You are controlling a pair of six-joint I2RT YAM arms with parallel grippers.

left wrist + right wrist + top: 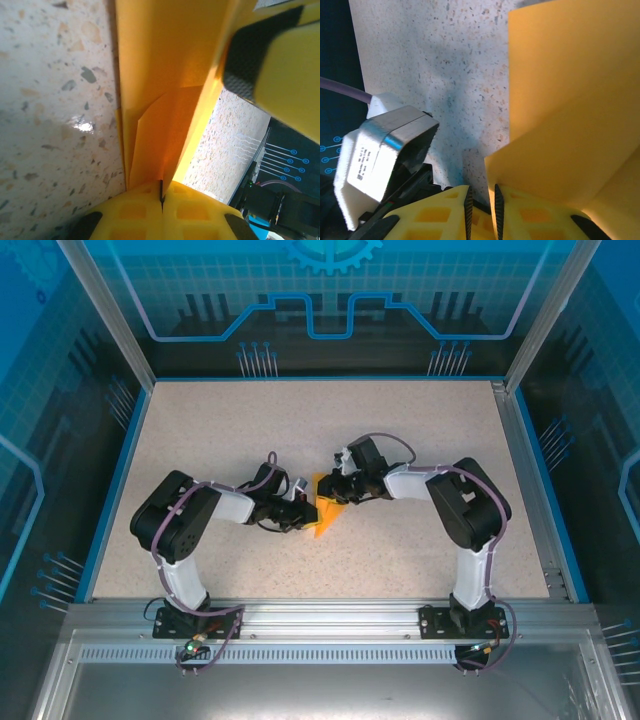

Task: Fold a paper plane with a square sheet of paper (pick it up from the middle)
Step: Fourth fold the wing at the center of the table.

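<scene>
Left pincer (161, 196): the nearer one; pads (135, 212) pressed together with no gap, clamped on one end of the sheet of paper (160, 75), whose layers run into the seam
Sheet position: middle of the table (430, 430), between the two pincers, broad face up, with a folded layer lifted at the pincers; whether the rest of it touches the surface cannot be told
Right pincer (482, 202): just beyond the sheet of paper, on its right; jaws a narrow slit apart, with an edge of the sheet coming down to that slit beside one pad; whether it is pinched there cannot be told
Done, as judged: the sheet of paper is not a plain flat square; a lengthwise crease and an overlapping inner flap show in the left wrist view, so folding looks part-way through
Left, as judged: the folds that narrow the body and shape the wings, a firm pressing of the creases, release of the finished shape
Pointing: in the top view the narrow tip aims at the near edge, slightly leftward, beside the left pincer; the broader end lies farther off, by the right pincer
Long axis: roughly near to far, leaning a little right toward the far end; the crease follows it
</scene>
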